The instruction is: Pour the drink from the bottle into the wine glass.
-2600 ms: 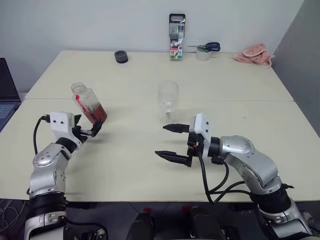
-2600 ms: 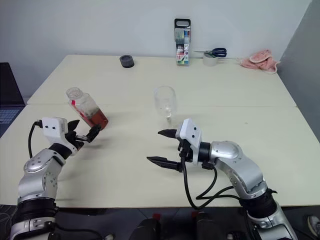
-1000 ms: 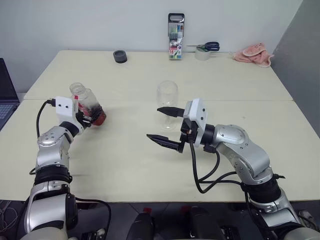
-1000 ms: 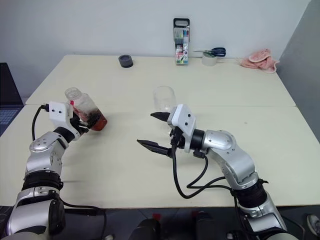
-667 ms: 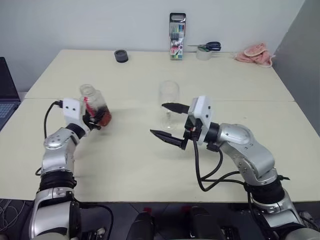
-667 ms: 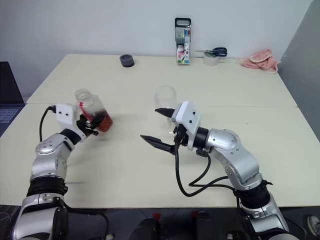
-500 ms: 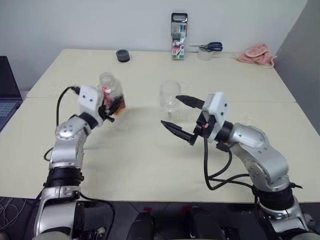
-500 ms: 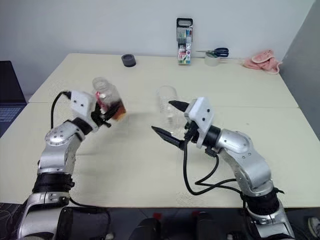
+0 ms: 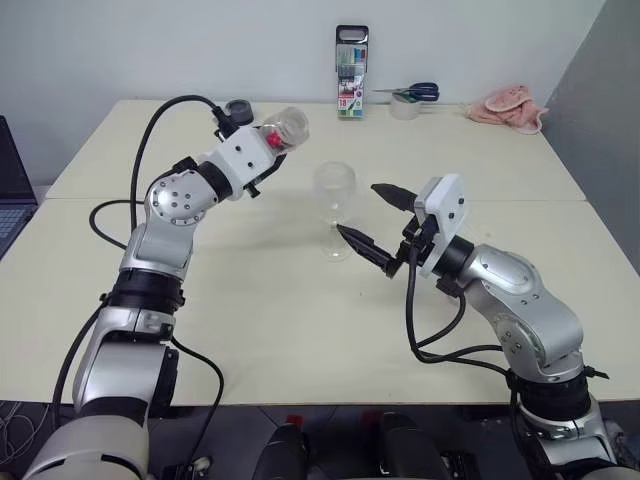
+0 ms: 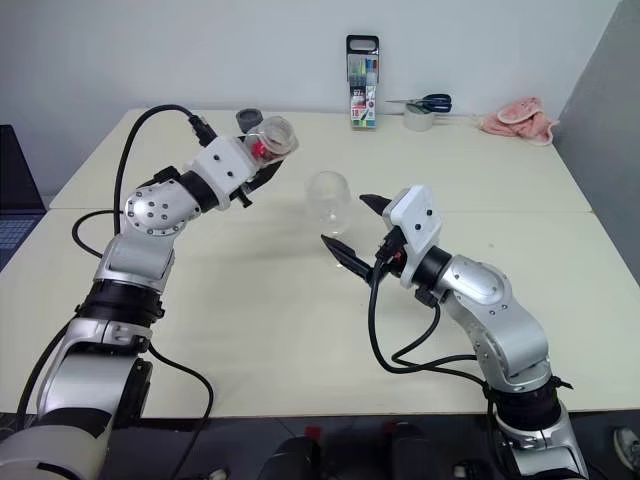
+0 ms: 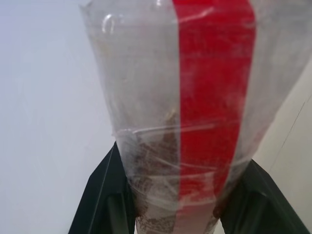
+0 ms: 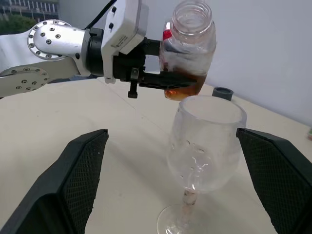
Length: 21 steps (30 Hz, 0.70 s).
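A clear bottle (image 9: 283, 128) with a red label strip and no cap hangs in the air just left of the wine glass (image 9: 335, 200), leaning a little toward it. My left gripper (image 9: 268, 155) is shut on the bottle's lower body. The reddish-brown drink (image 12: 183, 88) sits in the bottle's bottom part. The empty wine glass stands upright on the table (image 9: 250, 300). My right gripper (image 9: 370, 220) is open just right of the glass, which stands ahead of its two fingers (image 12: 78, 175) in the right wrist view. In the left wrist view the bottle (image 11: 195, 107) rises close between black fingers (image 11: 105, 195).
At the table's far edge stand a marker case (image 9: 353, 60), scissors on a tape roll (image 9: 410, 98), a pink cloth (image 9: 508, 108) and a small black round object (image 9: 238, 108). A laptop (image 9: 10, 200) shows at the left edge.
My left arm has lifted the bottle and carried it right, up beside the glass, rolling the wrist. The right gripper has stayed open and moved forward and up beside the glass.
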Available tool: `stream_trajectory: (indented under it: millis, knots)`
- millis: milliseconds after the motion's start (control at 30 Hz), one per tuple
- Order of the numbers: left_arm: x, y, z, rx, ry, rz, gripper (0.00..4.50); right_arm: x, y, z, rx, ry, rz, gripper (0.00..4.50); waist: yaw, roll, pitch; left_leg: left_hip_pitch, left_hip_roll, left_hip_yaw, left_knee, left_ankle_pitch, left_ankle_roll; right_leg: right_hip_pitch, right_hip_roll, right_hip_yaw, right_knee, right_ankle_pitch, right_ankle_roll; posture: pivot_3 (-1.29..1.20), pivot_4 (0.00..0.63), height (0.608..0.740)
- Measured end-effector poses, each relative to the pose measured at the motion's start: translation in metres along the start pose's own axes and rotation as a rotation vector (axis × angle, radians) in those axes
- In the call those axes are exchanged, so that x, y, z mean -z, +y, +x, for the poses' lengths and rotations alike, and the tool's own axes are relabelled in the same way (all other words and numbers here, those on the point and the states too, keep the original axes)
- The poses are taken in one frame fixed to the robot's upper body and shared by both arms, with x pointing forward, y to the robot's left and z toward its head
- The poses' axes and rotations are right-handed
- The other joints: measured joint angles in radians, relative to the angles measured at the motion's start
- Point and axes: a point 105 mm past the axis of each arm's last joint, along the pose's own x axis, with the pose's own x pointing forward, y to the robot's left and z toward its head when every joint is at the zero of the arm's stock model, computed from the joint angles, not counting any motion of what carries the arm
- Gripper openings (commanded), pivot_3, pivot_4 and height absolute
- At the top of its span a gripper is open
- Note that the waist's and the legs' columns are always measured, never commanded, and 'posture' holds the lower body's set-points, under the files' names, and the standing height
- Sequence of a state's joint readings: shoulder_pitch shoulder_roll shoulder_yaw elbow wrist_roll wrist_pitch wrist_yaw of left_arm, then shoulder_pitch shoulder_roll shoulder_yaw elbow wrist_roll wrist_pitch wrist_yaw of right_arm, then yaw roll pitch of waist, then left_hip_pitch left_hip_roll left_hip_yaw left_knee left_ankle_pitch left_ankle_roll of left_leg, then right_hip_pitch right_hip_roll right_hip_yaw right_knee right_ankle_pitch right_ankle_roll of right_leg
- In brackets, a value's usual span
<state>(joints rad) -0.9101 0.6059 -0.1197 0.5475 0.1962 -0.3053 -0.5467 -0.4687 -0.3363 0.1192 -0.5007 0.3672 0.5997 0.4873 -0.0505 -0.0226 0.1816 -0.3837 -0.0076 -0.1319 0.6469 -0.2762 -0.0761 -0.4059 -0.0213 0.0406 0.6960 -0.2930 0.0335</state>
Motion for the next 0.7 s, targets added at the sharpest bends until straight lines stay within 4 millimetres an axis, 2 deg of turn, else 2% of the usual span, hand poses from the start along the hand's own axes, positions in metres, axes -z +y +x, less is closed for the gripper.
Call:
stream_trajectory:
  millis: [167,333,700]
  knots:
    - [-0.005,0.011,0.006,-0.003,-0.037,0.156,1.68,-0.001,-0.005,0.003,0.034,0.01,0.012,4.5,-0.002,0.0,0.0,0.0,0.0,0.0,0.0,0.0,0.0,0.0,0.0,0.0,0.0,0.0,0.0,0.0,0.15,0.74]
    - [0.001,0.005,0.008,0.031,-0.038,0.255,1.68,0.0,-0.009,0.001,0.046,0.025,0.026,4.5,-0.005,0.0,0.0,0.0,0.0,0.0,0.0,0.0,0.001,0.0,0.0,0.0,0.0,0.0,0.0,0.0,0.15,0.74]
    - [-0.007,0.009,0.016,0.028,-0.085,0.428,1.68,0.007,-0.015,-0.003,0.076,0.081,0.045,4.5,-0.006,0.0,0.0,-0.001,-0.001,0.0,0.0,0.0,0.001,0.0,0.0,0.0,0.0,0.0,0.0,0.0,0.15,0.74]
